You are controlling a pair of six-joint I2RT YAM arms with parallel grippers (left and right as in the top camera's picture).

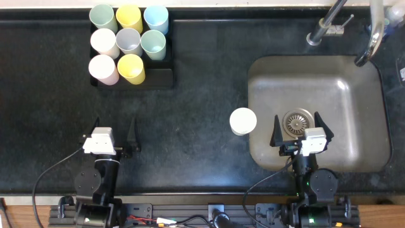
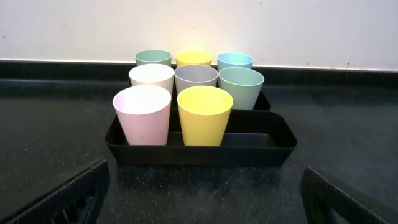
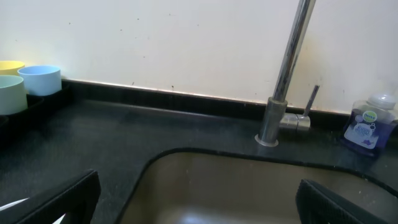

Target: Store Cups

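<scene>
Top view is showing the loose white cup (image 1: 243, 121) standing on end on the counter (image 1: 190, 133), just beside the sink's (image 1: 354, 88) left rim. It is sitting just left of the right gripper (image 1: 297, 128), the nearer one, whose jaws are gaping empty over the basin. The left gripper (image 1: 114, 132), likewise spread and empty, is hanging well apart, facing the tray (image 1: 162, 79), where one corner slot beside a yellow cup (image 1: 131, 68) is waiting vacant.
</scene>
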